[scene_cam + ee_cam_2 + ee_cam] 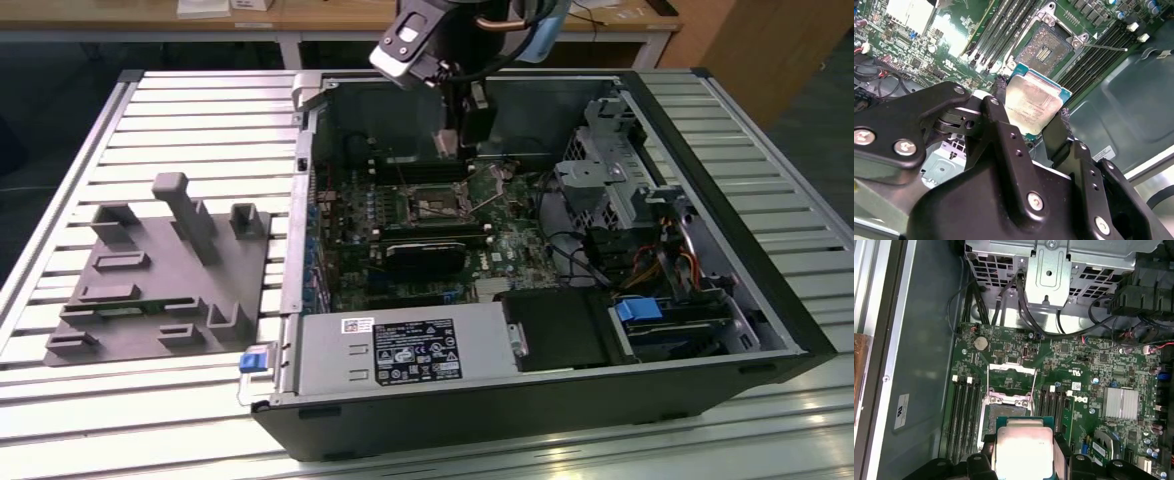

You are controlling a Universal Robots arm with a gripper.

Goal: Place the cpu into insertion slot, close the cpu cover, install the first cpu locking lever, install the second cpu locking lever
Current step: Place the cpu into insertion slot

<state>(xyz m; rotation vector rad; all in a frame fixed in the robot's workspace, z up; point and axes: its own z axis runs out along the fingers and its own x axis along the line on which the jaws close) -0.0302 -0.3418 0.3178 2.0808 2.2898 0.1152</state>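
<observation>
Second wrist view: the black gripper point(1032, 104) has its two fingers closed part way against opposite edges of the cpu point(1035, 97), pinching it between them. The cpu's dull silver top faces the camera, with its green edge showing around the metal. It hangs in the air above the board, not seated. Just beyond it lies the slot point(1046, 47), a square socket with a dark, gold-flecked centre and a silver rim, uncovered. Long black memory slots point(999, 35) run along both sides of the socket. A thin wire lever point(1104, 47) sticks out from one socket corner.

In the first wrist view, the cpu point(1024, 446) sits between the fingers point(1063, 455) and overlaps the near part of the slot point(990, 420). The cover point(1011, 369), a silver frame with a large window, is swung open on the far side of the socket. A ribbed silver heat sink point(1121, 402) and a coin battery point(982, 343) sit on the green board, and a metal drive cage point(1049, 270) stands past it.

In the exterior view, the gripper point(454, 140) reaches down into an open computer case point(534, 415) lying on a slatted table point(200, 110), just above and behind the slot point(434, 207). A grey fixture point(160, 270) rests on the table at the exterior view's left, well apart from the case's board.
</observation>
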